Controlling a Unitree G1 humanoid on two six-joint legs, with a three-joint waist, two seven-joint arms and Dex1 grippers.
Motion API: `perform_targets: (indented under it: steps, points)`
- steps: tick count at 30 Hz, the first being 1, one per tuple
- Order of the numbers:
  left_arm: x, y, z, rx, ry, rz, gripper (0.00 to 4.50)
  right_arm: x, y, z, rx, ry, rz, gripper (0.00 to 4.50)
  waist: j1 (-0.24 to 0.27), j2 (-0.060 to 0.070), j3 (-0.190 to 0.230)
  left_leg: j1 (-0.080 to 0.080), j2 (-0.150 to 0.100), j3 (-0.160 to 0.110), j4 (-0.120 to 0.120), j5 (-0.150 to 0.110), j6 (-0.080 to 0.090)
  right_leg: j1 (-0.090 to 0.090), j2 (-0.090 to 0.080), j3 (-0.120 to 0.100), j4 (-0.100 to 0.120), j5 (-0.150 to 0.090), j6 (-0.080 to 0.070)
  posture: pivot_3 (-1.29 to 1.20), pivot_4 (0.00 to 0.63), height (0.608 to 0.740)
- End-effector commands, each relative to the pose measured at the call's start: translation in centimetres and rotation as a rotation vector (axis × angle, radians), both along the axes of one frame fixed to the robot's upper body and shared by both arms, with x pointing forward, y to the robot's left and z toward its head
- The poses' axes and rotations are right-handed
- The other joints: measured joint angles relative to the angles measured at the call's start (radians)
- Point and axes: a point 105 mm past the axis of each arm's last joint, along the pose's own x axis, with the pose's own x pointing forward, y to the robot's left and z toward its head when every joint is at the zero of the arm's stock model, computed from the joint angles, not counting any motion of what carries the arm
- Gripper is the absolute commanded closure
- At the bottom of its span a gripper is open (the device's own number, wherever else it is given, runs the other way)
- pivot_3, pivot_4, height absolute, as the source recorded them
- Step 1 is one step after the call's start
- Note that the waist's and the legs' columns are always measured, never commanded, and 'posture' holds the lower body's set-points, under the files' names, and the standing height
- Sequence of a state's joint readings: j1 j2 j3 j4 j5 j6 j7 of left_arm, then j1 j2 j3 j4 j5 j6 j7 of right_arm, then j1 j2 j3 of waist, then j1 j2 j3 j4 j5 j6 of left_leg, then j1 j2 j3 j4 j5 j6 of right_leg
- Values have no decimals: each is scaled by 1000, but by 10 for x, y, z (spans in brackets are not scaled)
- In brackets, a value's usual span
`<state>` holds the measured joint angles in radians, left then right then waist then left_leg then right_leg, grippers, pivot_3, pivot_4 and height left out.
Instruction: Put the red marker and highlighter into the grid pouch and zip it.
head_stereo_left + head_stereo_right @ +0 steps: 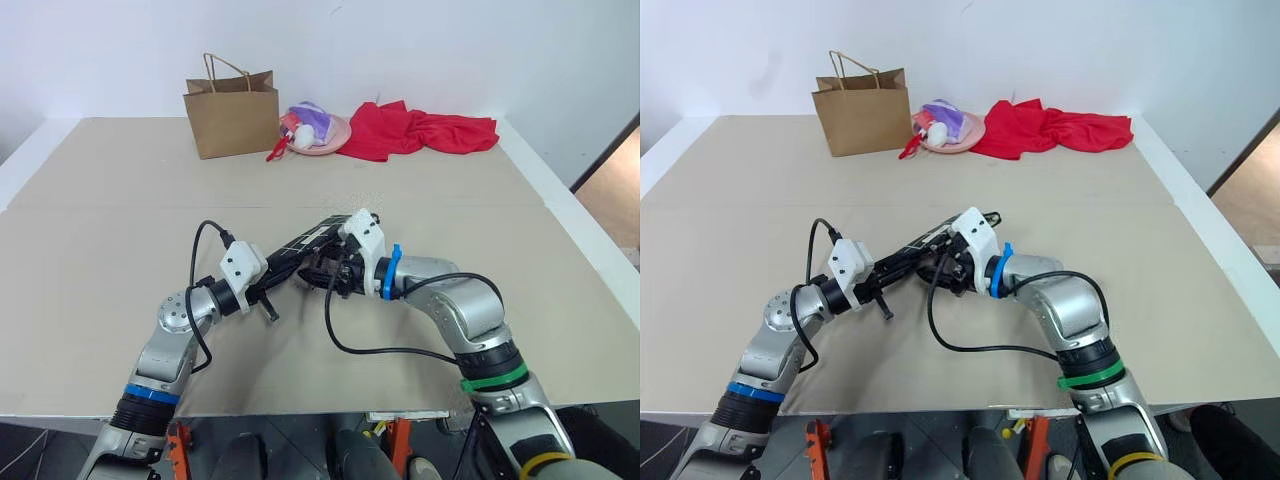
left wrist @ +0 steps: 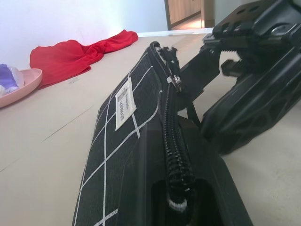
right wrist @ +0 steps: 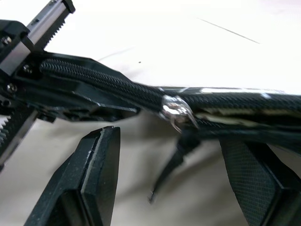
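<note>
The right gripper (image 3: 174,188) has its two fingers spread apart and holds nothing. It sits right under the zipper (image 3: 117,92) of the pouch (image 2: 117,155), with the shiny slider (image 3: 176,110) and its cord pull (image 3: 171,167) hanging between the fingers. The left gripper (image 1: 268,268) is squeezed tight on one end of the pouch and holds it up off the table (image 1: 100,250), edge up, so the zipper faces the top. On the left gripper's side of the slider the zipper looks shut. On the other side it gapes a little, so it is not zipped all the way. I can't see the marker or the highlighter on the table, so they are likely inside the pouch, but I can't tell for sure. So the filling part looks done, and what is left is to grab the pull and slide it to the end. Far back on the table stand a paper bag (image 1: 232,115), a pink plate (image 1: 325,140) with small things on it, and a red cloth (image 1: 420,130).
</note>
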<state>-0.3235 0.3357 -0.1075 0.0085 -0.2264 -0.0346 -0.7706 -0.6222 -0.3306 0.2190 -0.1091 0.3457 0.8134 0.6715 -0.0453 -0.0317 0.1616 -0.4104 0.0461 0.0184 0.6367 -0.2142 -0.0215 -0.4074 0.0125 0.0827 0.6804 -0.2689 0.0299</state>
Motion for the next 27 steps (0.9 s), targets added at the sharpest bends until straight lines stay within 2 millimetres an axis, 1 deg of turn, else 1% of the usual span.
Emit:
perform_targets:
  steps: [1,3,4,5,6,7,11,13,16,19,21,24,27]
  points:
    - [-2,0,16,-19,-59,-3,4500,5,1,15,12,-46,-5,1855,0,0,0,0,0,0,0,0,0,0,0,0,0,0,0,0,150,740]
    - [-2,1,15,-19,-59,-1,4500,4,-3,15,12,-45,-4,2870,0,0,0,0,0,-1,0,0,0,0,0,-1,0,0,0,0,150,740]
    - [-1,1,15,-19,-59,-1,4500,4,-5,15,12,-44,-3,3233,0,0,0,0,0,-1,0,0,0,0,0,-1,0,0,0,0,150,740]
    - [-2,1,15,-19,-58,-1,4500,4,-6,14,10,-44,-2,3934,0,0,0,0,0,0,0,0,0,0,0,0,0,0,0,0,150,740]
    - [-2,1,15,-18,-58,0,4500,3,-7,14,7,-44,0,3989,0,0,0,0,0,0,0,0,0,0,0,0,0,0,0,0,150,740]
    - [-2,2,15,-18,-58,-1,4500,2,-8,14,6,-44,2,4397,0,0,0,0,0,0,0,0,0,0,0,0,0,0,0,0,150,740]
    - [-1,2,15,-17,-57,-3,4500,2,-12,14,-1,-46,-1,4397,0,0,0,0,0,-1,0,0,0,0,0,0,0,0,0,0,150,740]
    - [-1,1,15,-16,-58,-4,4500,5,-20,13,-19,-51,-24,4397,0,0,0,0,0,-1,0,0,0,0,0,0,0,0,0,0,150,740]
    - [-2,1,15,-16,-59,-6,4500,14,-46,6,-104,-71,-103,4397,2,0,0,0,0,-1,0,0,0,0,0,-1,0,0,0,0,150,740]
    - [-2,2,14,-14,-58,-7,4500,34,-99,11,-183,-112,-263,4397,2,0,0,-1,-1,0,0,0,0,0,-1,0,0,0,0,0,150,740]
    - [-3,3,13,-12,-56,-9,4500,41,-124,18,-211,-133,-333,4397,2,0,0,-1,-2,0,0,0,0,0,-2,0,-1,0,0,0,150,740]
    - [-3,3,13,-10,-56,-12,4500,46,-150,26,-244,-160,-391,4397,0,0,0,-1,-2,0,0,0,0,0,-1,0,-1,0,0,0,150,740]
    - [-3,2,13,-10,-57,-13,4500,49,-163,31,-253,-174,-424,4397,-5,0,0,1,0,1,-1,-1,1,0,2,2,-1,-1,-1,0,150,740]
